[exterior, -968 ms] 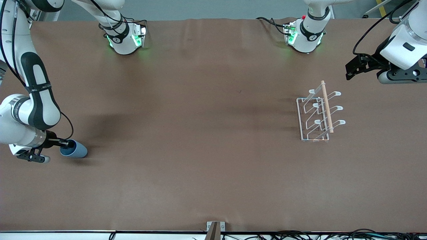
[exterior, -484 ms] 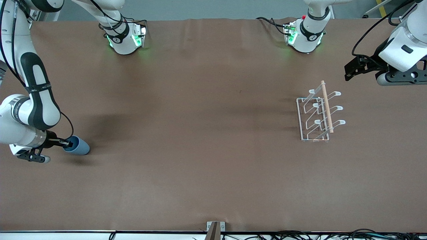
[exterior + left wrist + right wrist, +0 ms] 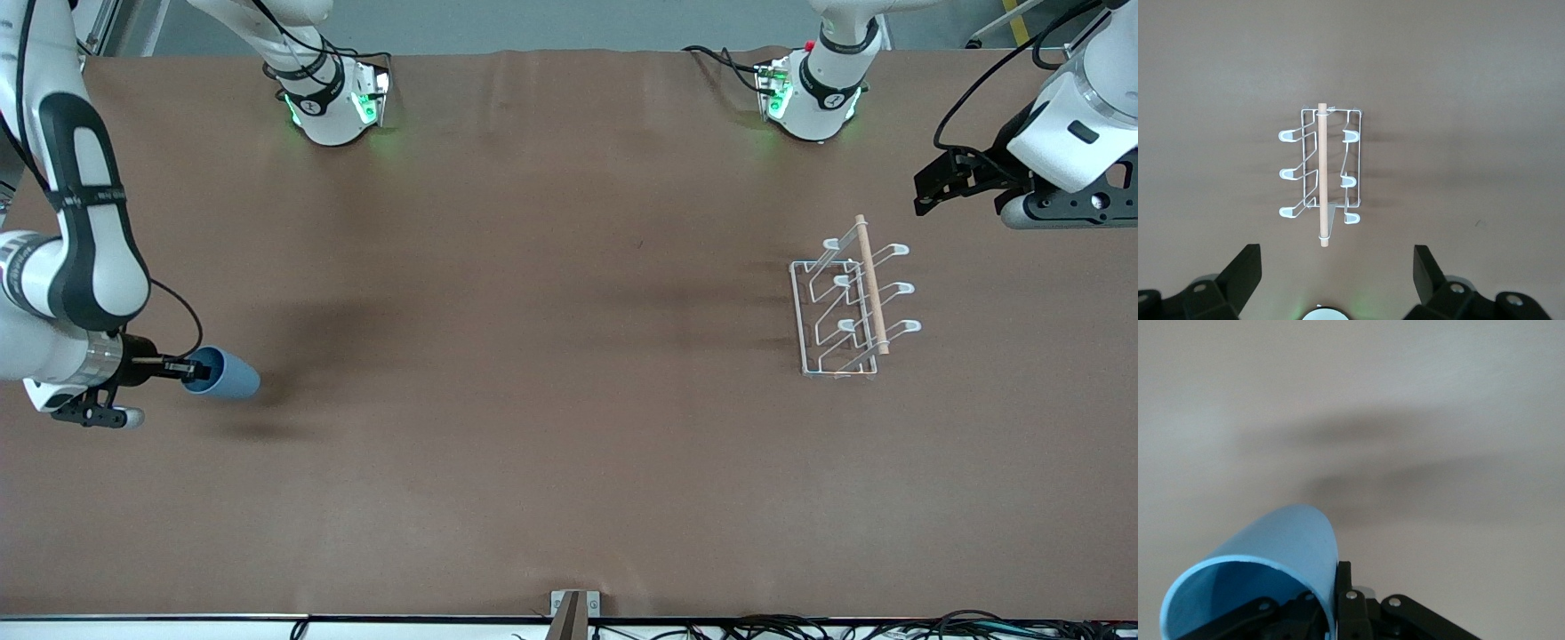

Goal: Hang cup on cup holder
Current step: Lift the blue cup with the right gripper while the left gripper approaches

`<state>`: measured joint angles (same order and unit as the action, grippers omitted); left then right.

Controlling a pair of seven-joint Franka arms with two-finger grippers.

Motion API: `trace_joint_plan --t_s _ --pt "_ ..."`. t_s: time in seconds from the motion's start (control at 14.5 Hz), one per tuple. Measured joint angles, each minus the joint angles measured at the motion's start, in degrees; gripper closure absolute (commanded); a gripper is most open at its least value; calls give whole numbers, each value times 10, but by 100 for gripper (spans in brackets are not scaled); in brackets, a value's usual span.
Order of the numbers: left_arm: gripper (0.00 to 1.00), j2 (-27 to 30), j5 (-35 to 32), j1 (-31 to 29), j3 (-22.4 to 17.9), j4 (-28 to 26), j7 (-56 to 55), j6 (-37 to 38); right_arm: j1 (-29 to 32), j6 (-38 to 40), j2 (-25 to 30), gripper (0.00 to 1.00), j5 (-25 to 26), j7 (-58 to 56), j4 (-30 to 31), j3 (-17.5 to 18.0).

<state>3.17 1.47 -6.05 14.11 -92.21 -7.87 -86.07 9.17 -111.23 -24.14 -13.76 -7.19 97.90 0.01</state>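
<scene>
The light-blue cup [image 3: 224, 373] lies on its side in the air at the right arm's end of the table, over the brown cloth. My right gripper [image 3: 191, 367] is shut on the cup's rim, one finger inside and one outside; the right wrist view shows the cup [image 3: 1265, 570] pinched at the rim by my right gripper [image 3: 1337, 603]. The white wire cup holder [image 3: 849, 307] with its wooden rod stands toward the left arm's end. My left gripper [image 3: 929, 187] is open above the table beside the holder; its wrist view shows the holder [image 3: 1321, 170] below the open fingers [image 3: 1245, 270].
The brown cloth [image 3: 533, 356] covers the table. Both arm bases [image 3: 333, 98] stand along the table edge farthest from the front camera. A small metal bracket [image 3: 573, 609] sits at the edge nearest that camera.
My right gripper has lifted the cup off the cloth and carried it a little toward the table's middle. My left gripper has shifted slightly.
</scene>
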Motion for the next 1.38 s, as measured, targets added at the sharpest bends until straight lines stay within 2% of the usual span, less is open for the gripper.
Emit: trace_joint_plan --t_s 0.14,0.35,0.62,0.83,1.04,1.38 --pt "0 0 2 0 0 0 0 0 -28 46 29 100 -83 7 1 3" --pt "0 -2 11 1 1 0 12 1 -92 64 64 100 -183 77 3 7" --pt "0 -16 74 24 7 0 31 3 -187 63 91 100 -313 123 6 10" --pt "0 -45 130 69 9 21 42 0 -218 64 92 100 -405 123 10 10" --pt "0 -72 137 134 11 71 43 -7 -242 64 92 100 -488 122 11 9" --pt "0 -99 137 242 13 93 52 -103 -262 90 91 100 -566 110 14 9"
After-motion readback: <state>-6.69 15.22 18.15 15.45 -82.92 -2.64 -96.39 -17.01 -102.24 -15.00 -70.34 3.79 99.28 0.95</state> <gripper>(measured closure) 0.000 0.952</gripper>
